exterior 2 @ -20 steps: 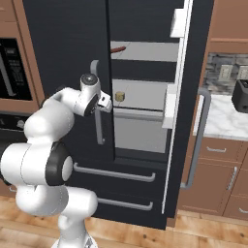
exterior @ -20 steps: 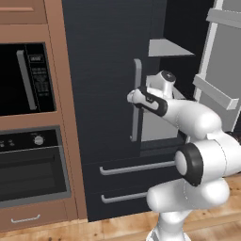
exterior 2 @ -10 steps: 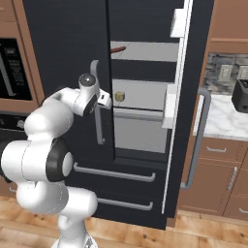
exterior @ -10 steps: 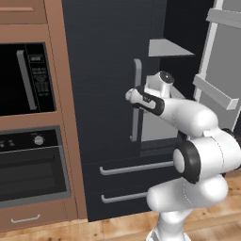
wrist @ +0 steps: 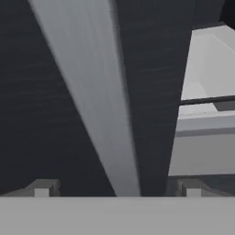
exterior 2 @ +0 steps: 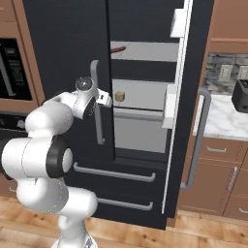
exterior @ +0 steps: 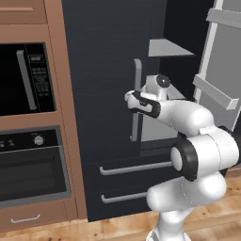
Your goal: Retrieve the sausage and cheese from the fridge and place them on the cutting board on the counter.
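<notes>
The fridge (exterior 2: 140, 29) stands with its right door (exterior 2: 191, 111) swung open and its left door shut. On an upper shelf lies the reddish-brown sausage (exterior 2: 117, 49). The tan cheese (exterior 2: 119, 96) sits on the shelf below it. My gripper (exterior 2: 107, 100) is open, level with the cheese, right at the left door's grey vertical handle (exterior 2: 97, 104). In the hand view the handle (wrist: 92, 92) runs up between my spread fingertips (wrist: 42, 188). From the left, my gripper (exterior: 127, 96) is in front of that handle (exterior: 137, 101). The cutting board is out of view.
A wall oven (exterior: 30, 164) and microwave (exterior: 26, 80) in wood cabinetry stand left of the fridge. Right of it is a marble-topped cabinet run (exterior 2: 223, 121) with a dark toaster (exterior 2: 240, 94). Two fridge drawers with bar handles (exterior 2: 114, 172) lie below.
My hand has shifted slightly left and closer to the left door's handle. The jaws have stayed open, and the sausage and cheese have not moved.
</notes>
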